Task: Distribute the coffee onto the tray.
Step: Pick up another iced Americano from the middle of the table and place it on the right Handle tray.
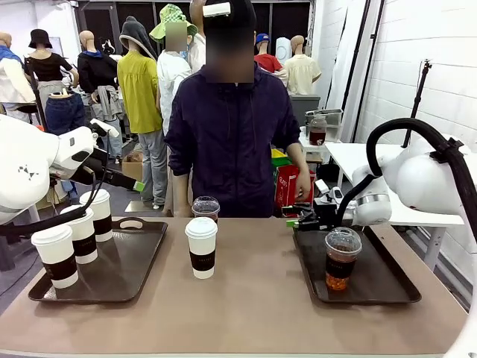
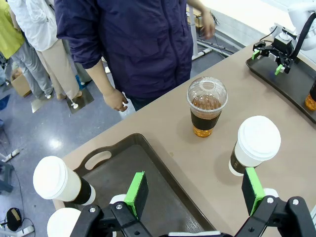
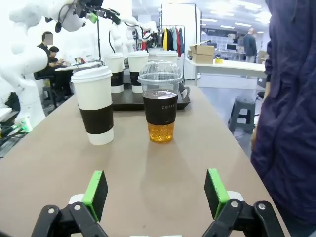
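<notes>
The left gripper (image 2: 195, 183) hangs raised over the right edge of the left tray (image 1: 141, 257), its fingers spread wide and holding nothing, and three white paper cups (image 1: 80, 233) stand along the left side of this tray. The right gripper (image 3: 155, 183) is low at the far left corner of the right tray (image 1: 387, 287), fingers also wide apart and empty. One clear dome-lidded cup (image 1: 341, 257) stands on the right tray. A fourth white paper cup (image 1: 201, 247) and the second clear cup (image 1: 206, 208) stand on the table between the trays, the clear one farther, near the person (image 1: 231, 127).
</notes>
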You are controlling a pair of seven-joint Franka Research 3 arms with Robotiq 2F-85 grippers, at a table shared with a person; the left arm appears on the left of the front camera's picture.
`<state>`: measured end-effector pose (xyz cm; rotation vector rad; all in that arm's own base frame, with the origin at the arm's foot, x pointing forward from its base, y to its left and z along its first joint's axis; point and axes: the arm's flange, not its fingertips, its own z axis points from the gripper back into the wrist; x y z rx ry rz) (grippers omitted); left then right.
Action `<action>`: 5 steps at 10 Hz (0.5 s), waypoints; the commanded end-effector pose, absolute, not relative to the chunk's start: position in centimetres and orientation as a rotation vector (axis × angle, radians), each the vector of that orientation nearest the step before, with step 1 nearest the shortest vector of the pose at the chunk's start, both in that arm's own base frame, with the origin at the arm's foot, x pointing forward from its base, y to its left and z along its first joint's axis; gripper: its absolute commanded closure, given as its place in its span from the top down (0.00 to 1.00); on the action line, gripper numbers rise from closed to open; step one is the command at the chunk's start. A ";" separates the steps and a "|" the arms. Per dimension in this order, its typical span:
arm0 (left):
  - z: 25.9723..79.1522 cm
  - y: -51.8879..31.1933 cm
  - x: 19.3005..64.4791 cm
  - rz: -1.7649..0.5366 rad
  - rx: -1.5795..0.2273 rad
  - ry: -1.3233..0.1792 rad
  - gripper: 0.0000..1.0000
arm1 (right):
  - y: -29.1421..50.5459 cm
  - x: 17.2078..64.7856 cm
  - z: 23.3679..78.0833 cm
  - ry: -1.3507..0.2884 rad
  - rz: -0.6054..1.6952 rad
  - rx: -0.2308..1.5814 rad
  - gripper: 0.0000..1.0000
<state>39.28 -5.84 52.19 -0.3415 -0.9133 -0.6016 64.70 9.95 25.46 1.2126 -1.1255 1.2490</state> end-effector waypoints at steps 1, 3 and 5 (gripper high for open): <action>52.2 -5.8 39.3 -0.601 -0.343 -0.910 1.00 | 11.8 64.5 25.5 -1.128 1.259 1.174 1.00; 52.2 -5.8 39.3 -0.601 -0.343 -0.910 1.00 | 14.4 65.1 25.3 -1.122 1.265 1.180 1.00; 52.2 -5.8 39.3 -0.601 -0.343 -0.910 1.00 | 16.8 65.6 25.0 -1.091 1.271 1.210 1.00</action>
